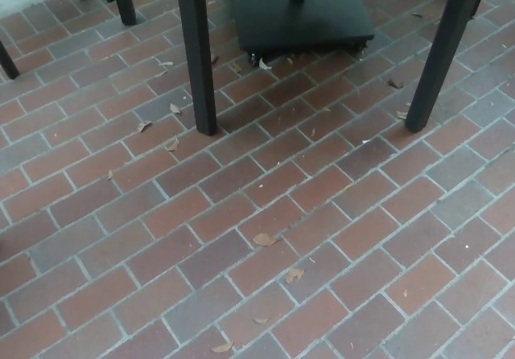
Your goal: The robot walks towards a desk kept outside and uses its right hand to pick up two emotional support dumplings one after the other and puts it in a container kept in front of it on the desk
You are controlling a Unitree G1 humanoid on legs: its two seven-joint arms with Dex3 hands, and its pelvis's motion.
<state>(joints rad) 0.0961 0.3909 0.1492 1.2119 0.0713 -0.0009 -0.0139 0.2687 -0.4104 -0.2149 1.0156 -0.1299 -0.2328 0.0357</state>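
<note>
Still approach phase: only brick floor [241, 238], table legs [197, 53] and dark base [302, 9] at frame top; neither hand visible, state unknown. Robot should walk fwd, centred btw legs.

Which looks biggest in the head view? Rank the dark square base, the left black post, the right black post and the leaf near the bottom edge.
1. Dark square base.
2. Left black post and right black post: look alike, both cut off at the top, so no ranking.
3. Leaf, smallest despite being nearest the camera.
</note>
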